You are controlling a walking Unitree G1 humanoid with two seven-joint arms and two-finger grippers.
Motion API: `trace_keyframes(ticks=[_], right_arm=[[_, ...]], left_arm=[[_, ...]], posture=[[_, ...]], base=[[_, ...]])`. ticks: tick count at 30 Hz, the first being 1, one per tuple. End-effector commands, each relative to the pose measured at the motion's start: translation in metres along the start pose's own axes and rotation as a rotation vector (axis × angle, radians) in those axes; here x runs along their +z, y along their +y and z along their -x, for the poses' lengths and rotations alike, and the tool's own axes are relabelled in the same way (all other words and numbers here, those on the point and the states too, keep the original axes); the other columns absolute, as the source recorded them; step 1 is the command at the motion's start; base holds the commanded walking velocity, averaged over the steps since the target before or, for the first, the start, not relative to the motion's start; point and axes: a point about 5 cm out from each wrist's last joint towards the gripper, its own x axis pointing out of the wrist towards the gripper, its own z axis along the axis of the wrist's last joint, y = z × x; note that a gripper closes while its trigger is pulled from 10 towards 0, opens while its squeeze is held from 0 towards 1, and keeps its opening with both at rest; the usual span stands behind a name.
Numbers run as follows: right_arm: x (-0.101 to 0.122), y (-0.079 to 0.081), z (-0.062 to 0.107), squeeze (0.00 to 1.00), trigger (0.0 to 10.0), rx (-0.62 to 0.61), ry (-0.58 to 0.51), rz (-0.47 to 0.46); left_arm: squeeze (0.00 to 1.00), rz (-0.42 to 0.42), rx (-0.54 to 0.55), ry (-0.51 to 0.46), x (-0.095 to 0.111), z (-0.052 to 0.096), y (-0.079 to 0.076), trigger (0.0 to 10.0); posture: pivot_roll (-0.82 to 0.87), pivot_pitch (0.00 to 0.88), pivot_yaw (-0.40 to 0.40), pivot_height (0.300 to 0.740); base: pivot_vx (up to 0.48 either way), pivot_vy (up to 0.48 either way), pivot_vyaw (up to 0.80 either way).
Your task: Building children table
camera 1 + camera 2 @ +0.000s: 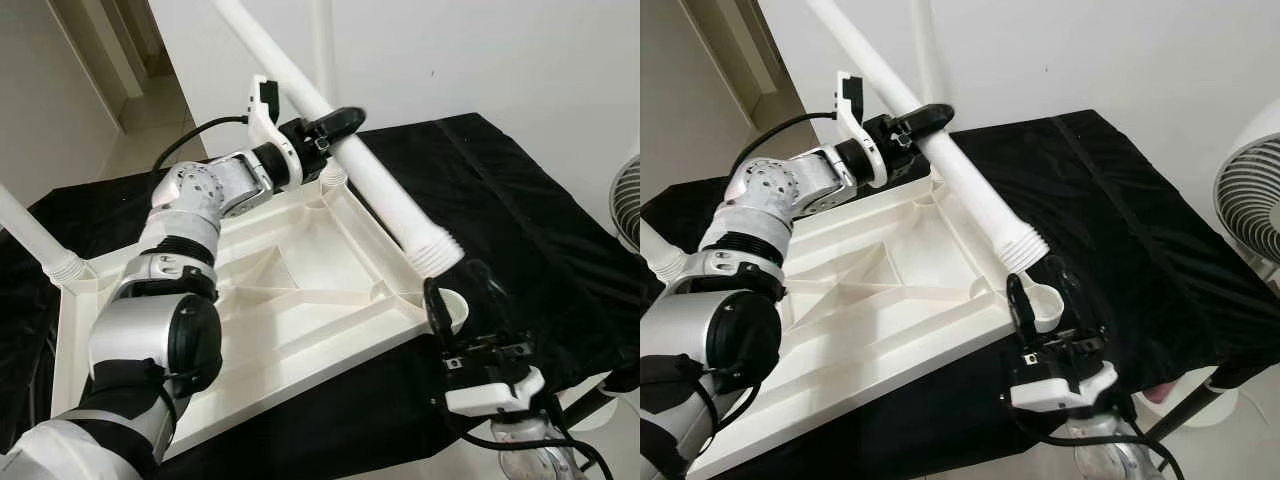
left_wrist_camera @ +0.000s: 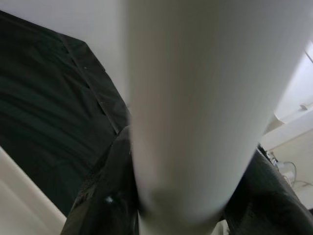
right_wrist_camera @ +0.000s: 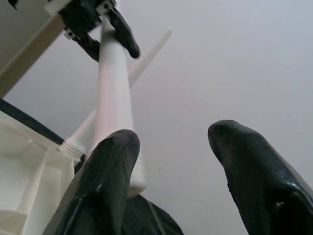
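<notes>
The left gripper (image 1: 335, 125) is clamped on a white leg (image 1: 375, 180). The right gripper (image 1: 462, 292), fingers apart, is at the tabletop (image 1: 300, 300) corner.

A desk draped in black cloth (image 1: 1120, 200) stands against a plain white wall (image 1: 480, 60). A white fan (image 1: 1250, 190) stands off the desk's right edge. Pale tiled floor (image 1: 150, 125) leads through a doorway beyond the far left corner.

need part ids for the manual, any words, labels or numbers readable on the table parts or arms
None can be read. The tabletop, the leg held by the left end effector, the black cloth and the right end effector show no legible print.
</notes>
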Motion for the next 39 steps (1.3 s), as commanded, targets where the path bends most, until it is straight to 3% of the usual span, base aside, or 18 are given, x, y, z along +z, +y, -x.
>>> trace_keyframes(ticks=[1,4,10,11,12,14,15,17,20,21,25,39], right_arm=[[0.001,0.002,0.002,0.00,10.0,-0.002,-0.005,0.001],[-0.001,0.002,0.012,0.00,10.0,-0.016,0.006,0.015],[-0.006,-0.002,0.011,0.00,10.0,-0.038,0.077,-0.033],[-0.009,-0.003,0.007,0.00,10.0,-0.041,0.129,-0.072],[-0.014,-0.002,-0.007,0.00,10.0,-0.028,0.195,-0.160],[-0.014,-0.002,-0.007,0.00,10.0,-0.028,0.195,-0.160],[-0.017,-0.003,-0.019,0.00,10.0,-0.046,0.249,-0.247],[-0.025,-0.008,-0.039,0.00,10.0,-0.074,0.297,-0.334],[-0.029,-0.012,-0.044,0.00,10.0,-0.098,0.309,-0.340],[-0.035,-0.013,-0.048,0.00,10.0,-0.108,0.327,-0.328],[-0.047,-0.019,-0.055,0.00,10.0,-0.155,0.370,-0.329],[-0.051,-0.027,-0.072,0.00,10.0,-0.155,0.433,-0.374]], left_arm=[[0.00,-0.025,-0.012,-0.017,0.008,0.000,-0.005,10.0],[0.00,-0.030,-0.012,-0.018,0.010,0.000,-0.005,10.0],[0.00,-0.047,0.000,-0.022,0.011,0.000,-0.003,10.0],[0.00,-0.060,0.003,-0.022,0.011,0.000,-0.003,10.0],[0.00,-0.078,-0.001,-0.031,0.010,0.000,-0.003,10.0],[0.00,-0.078,-0.001,-0.031,0.010,0.000,-0.003,10.0],[0.00,-0.108,0.000,-0.038,0.009,-0.001,-0.004,10.0],[0.00,-0.153,0.010,-0.054,0.005,-0.003,-0.005,10.0],[0.00,-0.162,0.007,-0.060,0.004,-0.004,-0.006,10.0],[0.00,-0.156,-0.007,-0.082,0.004,-0.005,-0.008,0.0],[0.00,-0.174,-0.028,-0.107,0.006,-0.005,-0.012,0.0],[0.00,-0.197,-0.040,-0.130,0.007,-0.006,-0.017,0.0]], posture=[[-0.09,0.063,0.196,0.740],[-0.09,0.063,0.197,0.740],[-0.09,0.069,0.185,0.740],[-0.09,0.068,0.177,0.740],[-0.09,0.067,0.162,0.740],[-0.09,0.067,0.162,0.740],[-0.09,0.066,0.152,0.740],[-0.09,0.062,0.132,0.740],[-0.09,0.061,0.128,0.740],[-0.08,0.060,0.115,0.740],[-0.08,0.057,0.104,0.740],[-0.08,0.042,0.098,0.740]], base=[[0.000,0.000,0.00],[0.000,0.000,0.00],[0.000,0.000,0.00],[0.000,0.000,0.00],[0.000,0.000,0.00],[0.000,0.000,0.00],[0.000,0.000,0.00],[0.000,0.000,0.00],[0.000,0.000,0.00],[0.000,0.000,0.00],[0.000,0.000,0.00],[0.000,0.000,0.00]])
